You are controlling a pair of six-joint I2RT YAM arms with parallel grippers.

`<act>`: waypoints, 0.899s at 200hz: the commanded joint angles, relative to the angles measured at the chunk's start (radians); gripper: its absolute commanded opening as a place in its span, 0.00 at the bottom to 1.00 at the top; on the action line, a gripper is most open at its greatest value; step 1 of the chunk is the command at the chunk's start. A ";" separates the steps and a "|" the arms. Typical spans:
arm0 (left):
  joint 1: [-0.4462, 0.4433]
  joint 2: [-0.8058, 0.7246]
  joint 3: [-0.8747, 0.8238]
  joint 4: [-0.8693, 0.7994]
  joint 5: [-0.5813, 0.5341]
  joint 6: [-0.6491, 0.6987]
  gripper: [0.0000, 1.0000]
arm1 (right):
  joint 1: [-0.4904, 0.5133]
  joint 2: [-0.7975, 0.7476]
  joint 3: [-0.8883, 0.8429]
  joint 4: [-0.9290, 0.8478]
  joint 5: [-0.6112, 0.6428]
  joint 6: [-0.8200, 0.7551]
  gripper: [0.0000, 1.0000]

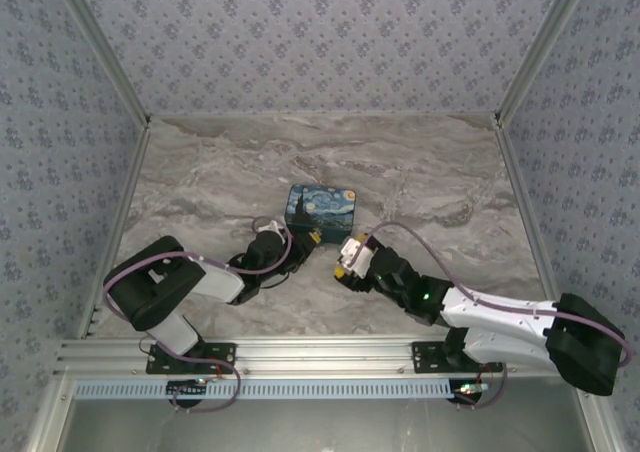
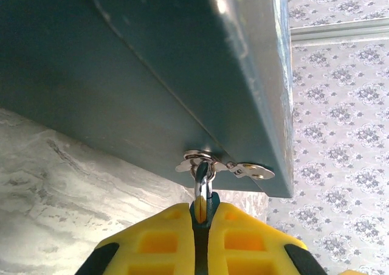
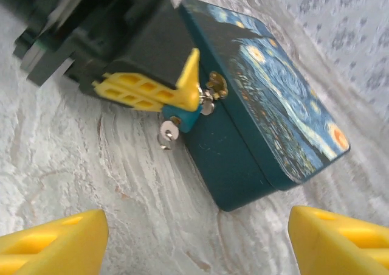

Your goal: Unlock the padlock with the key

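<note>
Padlock clamped between the closed fingers of the left gripper (image 2: 200, 211), the key's bow free and its blade seated in the small teal-blue body (image 3: 216, 85), at the near side wall of the painted box (image 3: 267, 86), which rests mid-table (image 1: 200, 182). A spare key (image 2: 252, 171) hangs loose from the same ring. The right gripper (image 3: 197, 241) hovers just beside the box with its jaws spread wide, holding nothing.

Likely hazards: the box is unrestrained, so a twist may drag it across the marble rather than turn the cylinder; the flat bow may slip between the pads; an off-axis twist may bind or bend the blade.

The key's long axis runs across the left fingers, its tip pointing into the padlock body.
</note>
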 commanded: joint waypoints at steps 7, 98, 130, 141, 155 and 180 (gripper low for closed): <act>-0.003 -0.038 0.037 0.005 0.007 -0.009 0.00 | 0.053 0.065 -0.029 0.129 0.146 -0.199 0.80; -0.002 -0.048 0.042 -0.007 0.008 -0.042 0.00 | 0.050 0.306 0.023 0.319 0.138 -0.181 0.51; -0.003 -0.056 0.041 -0.016 0.008 -0.041 0.00 | 0.023 0.353 0.039 0.373 0.095 -0.158 0.49; -0.002 -0.057 0.041 -0.016 0.008 -0.042 0.00 | 0.012 0.366 0.049 0.373 0.078 -0.155 0.47; -0.002 -0.059 0.041 -0.018 0.007 -0.041 0.00 | 0.000 0.382 0.060 0.384 0.058 -0.155 0.44; -0.003 -0.059 0.041 -0.017 0.008 -0.043 0.00 | -0.016 0.411 0.077 0.412 0.035 -0.156 0.42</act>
